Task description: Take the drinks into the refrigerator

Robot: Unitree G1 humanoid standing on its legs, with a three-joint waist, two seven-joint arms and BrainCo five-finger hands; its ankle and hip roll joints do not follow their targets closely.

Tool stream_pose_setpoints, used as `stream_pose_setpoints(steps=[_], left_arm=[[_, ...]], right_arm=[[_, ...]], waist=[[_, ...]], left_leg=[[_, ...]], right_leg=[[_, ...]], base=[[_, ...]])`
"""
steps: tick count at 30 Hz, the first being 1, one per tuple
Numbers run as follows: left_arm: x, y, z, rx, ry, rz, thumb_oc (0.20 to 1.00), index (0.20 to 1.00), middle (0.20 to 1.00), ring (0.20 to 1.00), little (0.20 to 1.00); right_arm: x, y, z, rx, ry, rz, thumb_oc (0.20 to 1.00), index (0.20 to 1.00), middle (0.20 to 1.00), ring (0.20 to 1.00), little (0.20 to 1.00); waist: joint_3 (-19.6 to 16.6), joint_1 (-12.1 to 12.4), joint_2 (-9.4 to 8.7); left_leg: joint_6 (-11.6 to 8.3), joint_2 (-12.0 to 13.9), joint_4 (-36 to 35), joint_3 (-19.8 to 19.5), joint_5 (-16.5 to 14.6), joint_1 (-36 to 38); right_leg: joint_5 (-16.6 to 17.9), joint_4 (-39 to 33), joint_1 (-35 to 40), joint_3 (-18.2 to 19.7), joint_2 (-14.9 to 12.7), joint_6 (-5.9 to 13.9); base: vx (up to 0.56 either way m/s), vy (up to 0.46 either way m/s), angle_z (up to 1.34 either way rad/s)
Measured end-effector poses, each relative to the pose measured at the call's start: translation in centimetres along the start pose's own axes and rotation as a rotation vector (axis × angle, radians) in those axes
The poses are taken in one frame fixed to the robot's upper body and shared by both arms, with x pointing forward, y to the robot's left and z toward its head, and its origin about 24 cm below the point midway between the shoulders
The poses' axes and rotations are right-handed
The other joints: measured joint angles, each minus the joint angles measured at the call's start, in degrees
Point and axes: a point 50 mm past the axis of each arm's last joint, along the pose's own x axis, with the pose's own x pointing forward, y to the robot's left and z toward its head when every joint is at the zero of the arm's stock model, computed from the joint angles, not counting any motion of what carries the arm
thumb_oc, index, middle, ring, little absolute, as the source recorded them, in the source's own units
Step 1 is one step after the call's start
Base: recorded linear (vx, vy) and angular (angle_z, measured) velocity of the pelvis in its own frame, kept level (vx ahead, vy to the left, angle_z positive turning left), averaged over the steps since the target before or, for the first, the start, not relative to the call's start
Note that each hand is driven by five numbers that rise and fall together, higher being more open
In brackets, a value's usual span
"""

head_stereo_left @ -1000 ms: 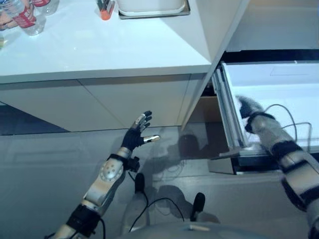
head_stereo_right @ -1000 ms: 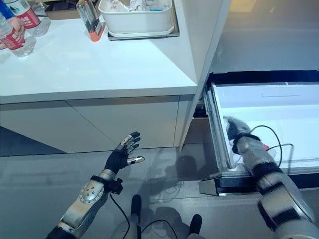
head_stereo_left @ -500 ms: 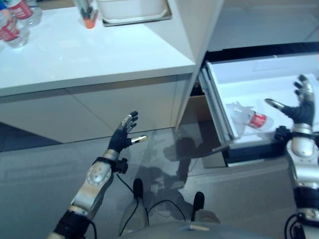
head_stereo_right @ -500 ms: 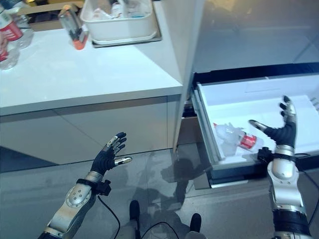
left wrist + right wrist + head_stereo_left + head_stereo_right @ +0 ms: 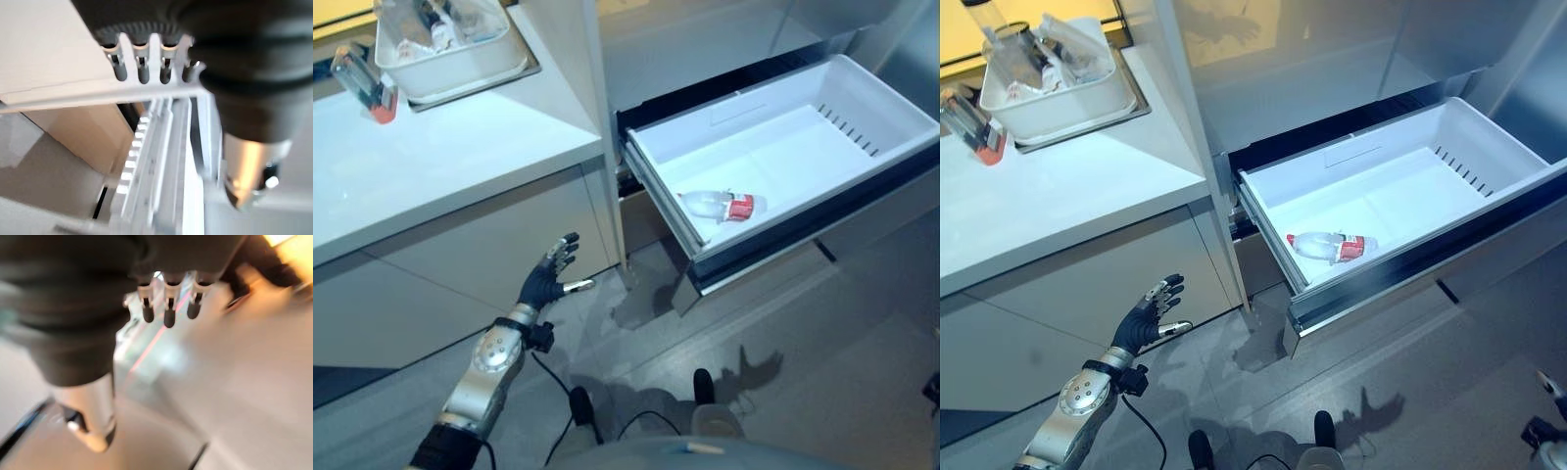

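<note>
The left hand (image 5: 546,282) is hanging low in front of the cabinet, its fingers (image 5: 1163,287) spread open and holding nothing. The right hand (image 5: 168,303) is also empty, fingers straight. 1 bottle (image 5: 1325,245) is lying on its side in the open refrigerator drawer (image 5: 1474,137), well apart to the right of the left hand, its long axis running along the drawer's front wall.
</note>
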Motion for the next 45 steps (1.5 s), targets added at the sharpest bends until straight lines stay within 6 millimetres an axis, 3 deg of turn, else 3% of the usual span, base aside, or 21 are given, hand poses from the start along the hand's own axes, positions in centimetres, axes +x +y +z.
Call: stream_pose_setpoints(steps=[3, 4, 5, 6, 10, 13, 14, 15, 16, 19, 20, 22, 25, 28, 33, 37, 38, 39, 42, 45], left_arm=[[-0.1, -0.6, 0.8, 0.023, -0.022, -0.077, 1.000, 1.000, 1.000, 1.000, 1.000], [-0.2, -1.0, 1.2, 0.039, -0.036, -0.119, 1.000, 1.000, 1.000, 1.000, 1.000], [-0.2, -1.1, 1.5, 0.048, -0.042, -0.139, 1.000, 1.000, 1.000, 1.000, 1.000], [-0.5, -1.2, 1.4, 0.049, -0.038, -0.155, 1.000, 1.000, 1.000, 1.000, 1.000], [-1.2, -1.4, 0.8, 0.058, -0.001, -0.197, 1.000, 1.000, 1.000, 1.000, 1.000], [-2.0, -2.1, -0.2, 0.088, 0.047, -0.234, 1.000, 1.000, 1.000, 1.000, 1.000], [-1.9, -2.3, -0.3, 0.093, 0.050, -0.244, 1.000, 1.000, 1.000, 1.000, 1.000], [-2.0, -2.6, -0.4, 0.112, 0.049, -0.256, 1.000, 1.000, 1.000, 1.000, 1.000], [-2.0, -2.8, -0.4, 0.116, 0.052, -0.264, 1.000, 1.000, 1.000, 1.000, 1.000], [-2.2, -3.2, -0.7, 0.156, 0.062, -0.279, 1.000, 1.000, 1.000, 1.000, 1.000], [-2.2, -3.2, -0.7, 0.166, 0.063, -0.279, 1.000, 1.000, 1.000, 1.000, 1.000], [-2.3, -3.3, -0.9, 0.178, 0.071, -0.278, 1.000, 1.000, 1.000, 1.000, 1.000], [-2.3, -3.3, -0.9, 0.182, 0.065, -0.261, 1.000, 1.000, 1.000, 1.000, 1.000], [-2.1, -3.2, -0.9, 0.185, 0.061, -0.253, 1.000, 1.000, 1.000, 1.000, 1.000], [-1.8, -3.5, -0.7, 0.184, 0.045, -0.244, 1.000, 1.000, 1.000, 1.000, 1.000], [-1.3, -3.7, -0.3, 0.170, 0.018, -0.214, 1.000, 1.000, 1.000, 1.000, 1.000], [-1.0, -3.7, -0.1, 0.167, 0.006, -0.201, 1.000, 1.000, 1.000, 1.000, 1.000], [-0.9, -3.8, 0.0, 0.162, -0.001, -0.192, 1.000, 1.000, 1.000, 1.000, 1.000], [0.0, -3.8, 0.7, 0.161, -0.039, -0.169, 1.000, 1.000, 1.000, 1.000, 1.000], [0.4, -3.5, 1.1, 0.173, -0.059, -0.149, 1.000, 1.000, 1.000, 1.000, 1.000]], right_arm=[[-0.4, -1.3, -2.5, -0.059, 0.104, -0.028, 1.000, 1.000, 1.000, 1.000, 1.000], [-0.8, -1.9, -3.7, -0.106, 0.152, -0.019, 0.489, 0.489, 0.489, 0.489, 0.489], [-0.9, -2.0, -4.2, -0.126, 0.177, -0.015, 0.413, 0.413, 0.413, 0.413, 0.413], [-1.1, -1.5, -4.6, -0.168, 0.196, 0.019, 0.200, 0.200, 0.200, 0.200, 0.200], [-1.6, 1.1, -4.6, -0.371, 0.148, 0.209, 0.200, 0.200, 0.200, 0.200, 0.200], [-2.2, 5.8, -2.3, -0.516, -0.010, 0.406, 0.200, 0.200, 0.200, 0.200, 0.200], [-2.3, 6.1, -2.2, -0.559, -0.035, 0.434, 0.200, 0.200, 0.200, 0.200, 0.200], [-2.4, 7.7, -0.8, -0.587, -0.109, 0.482, 0.200, 0.200, 0.200, 0.200, 0.200], [-2.6, 8.4, -0.1, -0.604, -0.151, 0.506, 0.200, 0.200, 0.200, 0.200, 0.200], [-3.3, 12.5, 4.7, -0.600, -0.367, 0.584, 0.200, 0.200, 0.200, 0.200, 0.200], [-3.4, 12.8, 5.2, -0.607, -0.395, 0.593, 0.200, 0.200, 0.200, 0.200, 0.200], [-4.2, 15.2, 8.8, -0.606, -0.544, 0.634, 0.200, 0.200, 0.200, 0.200, 0.200], [-4.2, 16.0, 10.5, -0.671, -0.601, 0.642, 0.200, 0.200, 0.200, 0.200, 0.200], [-4.5, 17.1, 11.6, -0.717, -0.642, 0.664, 0.200, 0.200, 0.200, 0.200, 0.200], [-5.7, 19.9, 17.6, -0.788, -0.844, 0.665, 0.200, 0.200, 0.200, 0.200, 0.200], [-8.3, 22.1, 24.0, -0.712, -1.027, 0.639, 0.200, 0.200, 0.200, 0.200, 0.200], [-9.6, 22.7, 26.4, -0.671, -1.094, 0.625, 0.200, 0.200, 0.200, 0.200, 0.200], [-10.1, 23.0, 27.3, -0.657, -1.120, 0.619, 0.200, 0.200, 0.200, 0.200, 0.200], [-14.5, 23.9, 33.3, -0.509, -1.297, 0.586, 0.200, 0.200, 0.200, 0.200, 0.200], [-18.4, 24.8, 36.5, -0.428, -1.416, 0.589, 0.200, 0.200, 0.200, 0.200, 0.200]], waist=[[-0.38, -0.32, 0.62], [-0.51, -0.56, 0.84], [-0.49, -0.81, 0.80], [-0.51, -1.18, 0.89], [-0.59, -1.23, 1.32], [-1.03, -0.18, 2.28], [-1.02, 0.09, 2.26], [-1.04, 1.65, 2.62], [-1.04, 1.54, 2.64], [-0.94, 3.83, 2.73], [-0.94, 3.92, 2.73], [-0.78, 5.44, 2.48], [-0.01, 6.68, 1.37], [0.35, 6.39, 0.65], [1.05, 6.67, 0.89], [1.96, 7.28, 1.26], [2.62, 8.27, 1.29], [2.65, 8.41, 1.31], [3.93, 11.20, 1.31], [4.74, 14.63, 0.53]], left_leg=[[-0.05, 0.33, 0.01, 0.68, 0.00, 0.08], [-0.07, 0.37, 0.01, 0.73, 0.02, 0.25], [-0.07, 0.39, 0.02, 0.70, 0.02, 0.40], [-0.10, 0.37, 0.01, 0.75, 0.02, 0.77], [-0.08, 0.50, -0.01, 0.91, -0.02, 1.08], [-0.07, 0.48, -0.02, 0.94, -0.01, 1.14], [-0.09, 0.49, -0.01, 1.16, -0.02, 1.26], [-0.07, 0.51, -0.02, 0.94, 0.00, 1.11], [-0.05, 0.51, 0.00, 0.86, 0.03, 1.06], [-0.01, 0.49, 0.02, 0.25, 0.14, 0.82], [-0.06, 0.48, 0.04, 0.17, 0.18, 0.80], [-0.24, 0.44, 0.11, -0.67, 0.46, 0.10], [-0.18, 0.38, 0.33, -1.86, 1.18, -1.62], [0.00, 0.35, 0.34, -2.80, 1.67, -3.02], [0.48, 0.53, 0.20, -3.51, 2.59, -5.25], [0.54, 0.53, 0.10, -5.19, 3.41, -7.28], [0.56, 0.53, 0.30, -5.61, 3.63, -7.72], [0.60, 0.51, 0.31, -6.05, 3.79, -8.22], [0.23, 0.45, 0.36, -7.83, 4.60, -9.67], [0.30, 0.12, 0.39, -9.10, 4.85, -10.41]], right_leg=[[0.28, 0.18, -0.35, 0.67, 0.34, -0.18], [0.34, 0.24, -0.25, 0.71, 0.39, -0.19], [0.41, 0.25, -0.05, 0.71, 0.43, -0.20], [0.44, 0.24, 0.24, 0.74, 0.41, -0.19], [0.44, -0.06, 0.41, 0.97, 0.50, -0.21], [0.45, -0.07, 0.49, 1.03, 0.48, -0.23], [0.47, -0.05, 0.38, 1.16, 0.49, -0.23], [0.47, -0.06, 0.47, 1.02, 0.53, -0.24], [0.47, -0.07, 0.43, 1.00, 0.53, -0.25], [0.50, -0.03, 0.69, 0.22, 0.53, -0.28], [0.50, -0.03, 0.63, 0.18, 0.52, -0.28], [0.48, 0.21, 0.72, -0.75, 0.50, -0.28], [0.62, 0.26, -0.15, -1.93, 0.51, -0.40], [0.84, 0.25, -0.94, -2.89, 0.48, -0.44], [1.53, -0.07, -2.93, -3.33, 0.70, -0.63], [2.03, -0.07, -3.95, -4.60, 0.86, -0.83], [2.16, -0.06, -4.09, -5.01, 0.90, -0.86], [2.16, -0.06, -4.23, -5.49, 0.91, -0.86], [2.31, 0.25, -4.49, -7.33, 1.05, -0.97], [2.25, 0.27, -4.34, -8.53, 0.92, -0.93]], base=[[0.01, -0.001, -0.16], [0.00, 0.000, 0.00], [0.00, 0.000, 0.00], [0.00, 0.000, 0.00], [0.00, 0.000, 0.00], [0.00, 0.002, -0.01], [0.00, 0.000, 0.00], [0.00, 0.000, 0.00], [0.00, -0.005, 0.10], [-0.01, 0.008, 0.09], [-0.03, 0.015, 0.08], [-0.04, 0.011, 0.17], [-0.04, 0.015, 0.19], [-0.02, 0.030, 0.13], [-0.03, 0.039, 0.05], [-0.01, 0.034, 0.14], [0.00, 0.023, 0.17], [-0.01, 0.004, 0.25], [0.01, 0.013, 0.25], [0.01, 0.012, 0.26]])
